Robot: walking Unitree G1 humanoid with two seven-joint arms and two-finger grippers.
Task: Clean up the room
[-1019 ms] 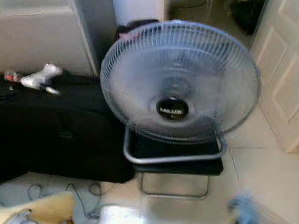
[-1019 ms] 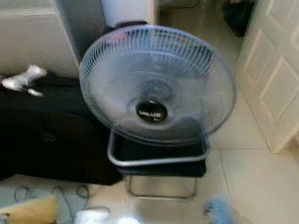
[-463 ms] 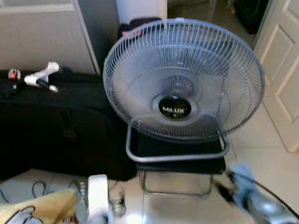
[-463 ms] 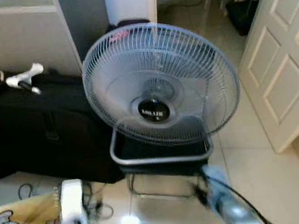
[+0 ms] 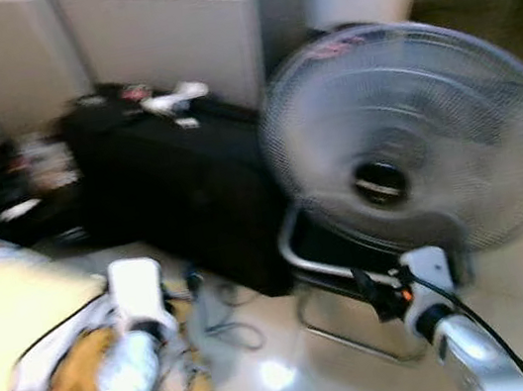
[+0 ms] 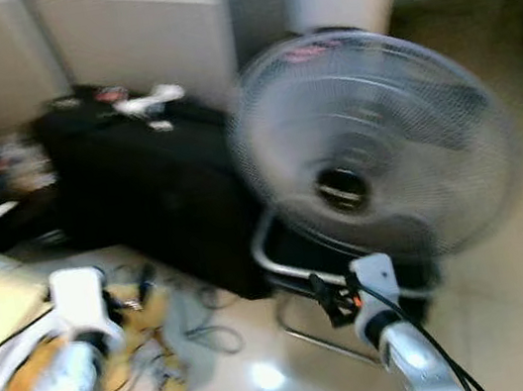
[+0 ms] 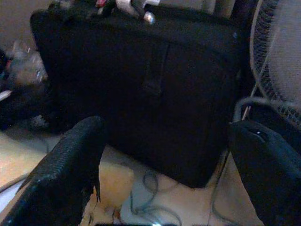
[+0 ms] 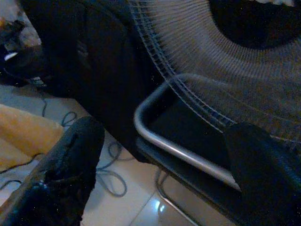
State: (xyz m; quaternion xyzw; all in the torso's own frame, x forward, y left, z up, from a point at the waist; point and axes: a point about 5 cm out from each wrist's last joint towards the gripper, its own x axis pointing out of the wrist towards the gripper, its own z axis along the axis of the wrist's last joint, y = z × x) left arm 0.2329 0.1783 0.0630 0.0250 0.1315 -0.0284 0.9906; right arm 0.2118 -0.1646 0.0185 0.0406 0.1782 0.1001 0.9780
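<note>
I am in the searching step: nothing is picked up, and the head views are blurred as I look over the room. Both arms are raised in front of me. The left gripper (image 7: 164, 160) has its fingers spread wide and holds nothing; it points at the black suitcase (image 5: 190, 187). The right gripper (image 8: 160, 165) is also wide open and empty, near the metal stand of the fan (image 5: 413, 140). The things to tidy seem to be the small white items (image 5: 170, 100) on top of the suitcase, the clutter (image 5: 28, 179) on the floor to its left, and the loose cable (image 5: 227, 322) on the tiles beside the yellow blanket (image 5: 9, 308). Next I think I must choose one item, stand steady, and bring a gripper over it.
</note>
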